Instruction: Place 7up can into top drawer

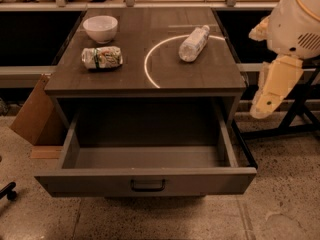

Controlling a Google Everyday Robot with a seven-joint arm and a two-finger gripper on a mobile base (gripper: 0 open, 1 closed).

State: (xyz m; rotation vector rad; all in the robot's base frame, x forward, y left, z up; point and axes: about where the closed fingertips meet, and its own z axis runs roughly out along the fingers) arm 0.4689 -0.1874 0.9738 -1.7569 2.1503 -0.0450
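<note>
The gripper [263, 105], fully open, hangs beside the cabinet's right edge, well apart from the 7up can [102, 58] lying sideways on the cabinet top [200, 74] near the white bowl [100, 28], above the pulled-out top drawer [145, 180].

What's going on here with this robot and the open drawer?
The robot is meant to put the 7up can into the top drawer, which stands pulled open with nothing inside. The can lies on its side on the cabinet top, near a white bowl, with a plastic bottle further right. The robot's tool hangs beside the cabinet's right side, well apart from the can, which is not yet picked up.
</note>
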